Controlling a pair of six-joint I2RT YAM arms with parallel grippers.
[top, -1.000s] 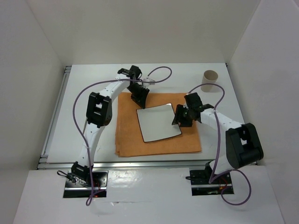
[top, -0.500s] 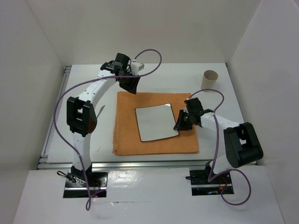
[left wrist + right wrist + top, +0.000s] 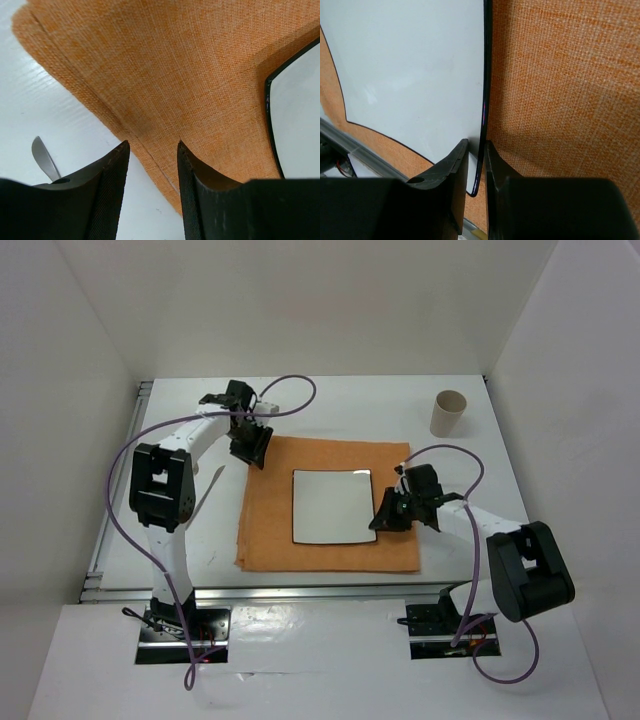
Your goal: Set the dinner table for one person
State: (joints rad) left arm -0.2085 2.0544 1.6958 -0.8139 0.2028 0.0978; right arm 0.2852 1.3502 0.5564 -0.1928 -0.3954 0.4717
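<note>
The right gripper (image 3: 476, 145) is clamped on the plate (image 3: 410, 65). Its two fingers stand nearly together with the thin black rim pinched between them, the white face spreading away on one side of the jaws and the cloth (image 3: 560, 90) on the other. The plate is square and lies flat on the cloth.

The left gripper (image 3: 152, 147) has its jaws apart and holds nothing. The edge of the cloth runs straight into the gap between them, with orange weave on one side and bare white table (image 3: 380, 405) on the other. The fingertips are clear of the cloth. A corner of the plate shows ahead of these jaws and well off to one side. A thin grey piece (image 3: 42, 157) lies on the table just outside one finger – too little of it shows to name it.

The table lies under everything, its white top reaching out past both pairs of jaws on every side.

A cup (image 3: 447, 413) stands upright on the table, off the cloth and well beyond the right jaws – what it holds cannot be told
</note>
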